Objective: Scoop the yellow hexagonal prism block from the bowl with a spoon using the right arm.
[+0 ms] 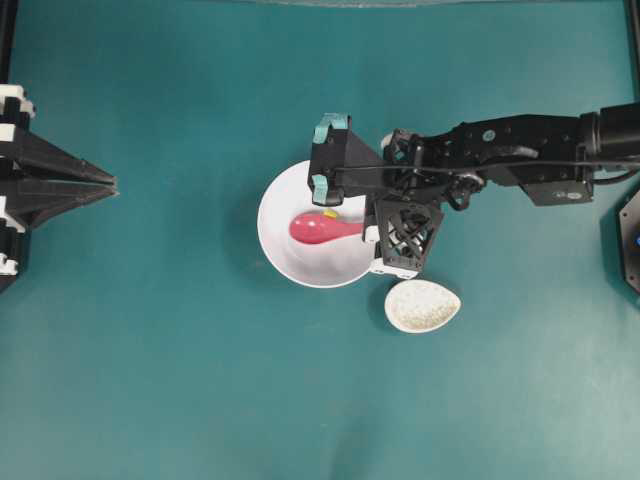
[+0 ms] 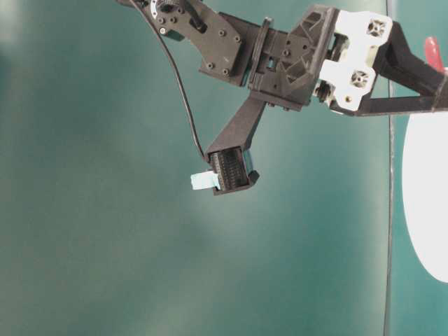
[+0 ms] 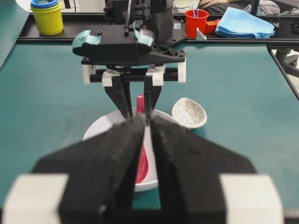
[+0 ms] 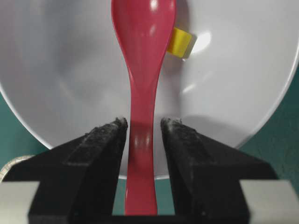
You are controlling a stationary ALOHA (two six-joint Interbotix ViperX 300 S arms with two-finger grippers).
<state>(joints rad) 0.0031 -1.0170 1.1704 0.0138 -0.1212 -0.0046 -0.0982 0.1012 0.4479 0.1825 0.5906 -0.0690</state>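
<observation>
Right wrist view puts the spoon straight down the middle of the right gripper: its handle runs between the two fingers, with a thin gap showing on each side, so the jaws stand slightly apart around it and I cannot tell whether they press it. The scoop lies inside the bowl, away from the fingers. The yellow hexagonal prism block rests on the bowl's white floor, touching the right edge of the scoop.

From overhead, the bowl sits on a teal table, and a speckled beige spoon rest lies just beside the bowl on its lower right. The left wrist view shows a yellow cup, a red cup and a blue cloth on a black ledge well beyond the bowl.

Overhead, the right arm reaches in from the right edge, its gripper over the bowl's right rim, pointing left and tilted downward. The left gripper hangs well left of the bowl, its jaws drawn nearly together on nothing.
</observation>
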